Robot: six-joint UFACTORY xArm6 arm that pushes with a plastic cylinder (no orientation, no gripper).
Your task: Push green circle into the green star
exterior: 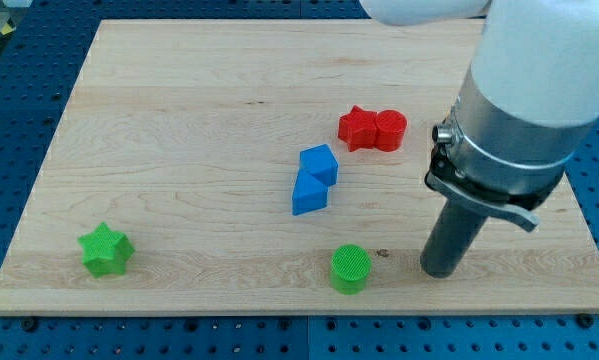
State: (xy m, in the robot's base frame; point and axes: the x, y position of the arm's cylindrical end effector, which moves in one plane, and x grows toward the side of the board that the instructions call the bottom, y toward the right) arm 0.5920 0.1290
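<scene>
The green circle (351, 268) is a short round block near the board's bottom edge, right of centre. The green star (105, 250) lies far off at the bottom left. My tip (440, 271) rests on the board just to the right of the green circle, a small gap apart from it. The rod rises from there into the large white and grey arm at the view's right.
A red star (356, 128) and a red circle (390, 130) touch each other at upper centre-right. Two blue blocks, a cube (320, 164) and a wedge-like one (308, 192), touch at the centre. The wooden board (179, 120) ends close below the green blocks.
</scene>
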